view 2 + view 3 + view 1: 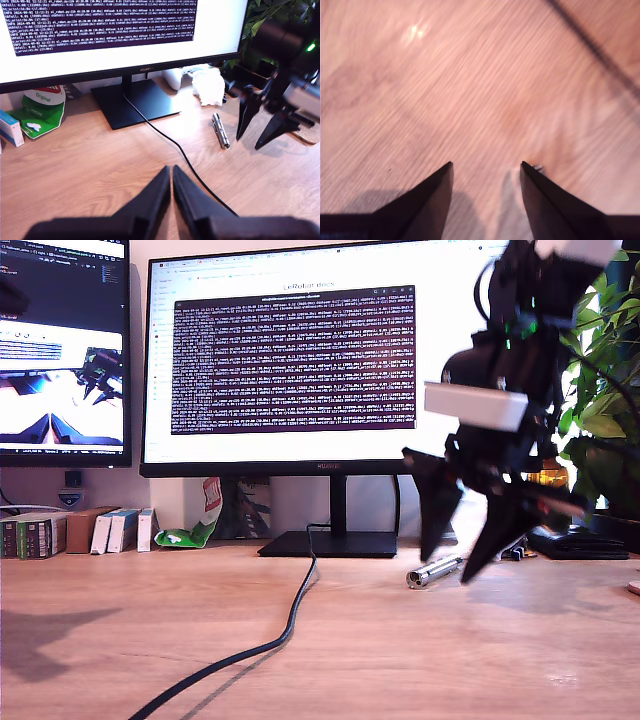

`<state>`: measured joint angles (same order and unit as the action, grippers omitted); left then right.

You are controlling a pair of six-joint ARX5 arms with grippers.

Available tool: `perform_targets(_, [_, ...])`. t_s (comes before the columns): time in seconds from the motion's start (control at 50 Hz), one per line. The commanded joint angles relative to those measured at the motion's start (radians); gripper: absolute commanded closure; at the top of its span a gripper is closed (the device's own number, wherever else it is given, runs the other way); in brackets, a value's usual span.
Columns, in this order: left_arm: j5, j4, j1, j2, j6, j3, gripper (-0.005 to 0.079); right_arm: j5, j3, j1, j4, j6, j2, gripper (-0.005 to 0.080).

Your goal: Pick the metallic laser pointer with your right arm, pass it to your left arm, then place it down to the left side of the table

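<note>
My second gripper point(452, 565) hovers over the metallic laser pointer point(433, 571) near the table's point(150, 640) rear edge — fingers spread, gripping nothing. My first gripper point(171, 170) has its fingers pressed together — well apart from the pointer.

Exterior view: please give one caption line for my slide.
My second gripper, jaws open, poised over the metallic laser pointer lying on the table.

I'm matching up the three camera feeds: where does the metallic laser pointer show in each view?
Exterior view: the metallic laser pointer lies on the table right of centre, between the open fingers of my second end effector.
First wrist view: it lies flat beside those fingers.
Second wrist view: only a sliver of its tip peeks past one finger.
Shared landmark: the black cable.
</note>
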<state>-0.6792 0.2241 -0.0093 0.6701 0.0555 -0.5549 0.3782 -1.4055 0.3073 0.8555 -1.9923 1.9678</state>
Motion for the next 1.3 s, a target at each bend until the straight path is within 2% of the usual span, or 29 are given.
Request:
perform_targets(0.0, [-0.001,-0.008,0.000,0.004,0.005,-0.008,0.0764,-0.001,-0.005,-0.009,-0.005,-0.058,0.006,0.0359])
perform_targets(0.2, [0.008,-0.014,0.000,0.004,0.005,-0.008,0.0764,0.024,-0.057,-0.014,-0.040,-0.076,0.023,0.0360])
perform_targets(0.5, [0.033,-0.019,0.000,0.018,0.005,-0.008,0.0764,0.045,-0.166,-0.013,-0.006,-0.063,0.101,0.0360])
perform_targets(1.28, [0.044,-0.030,0.000,0.018,0.005,-0.008,0.0764,0.064,-0.167,-0.026,0.002,-0.040,0.163,0.0374])
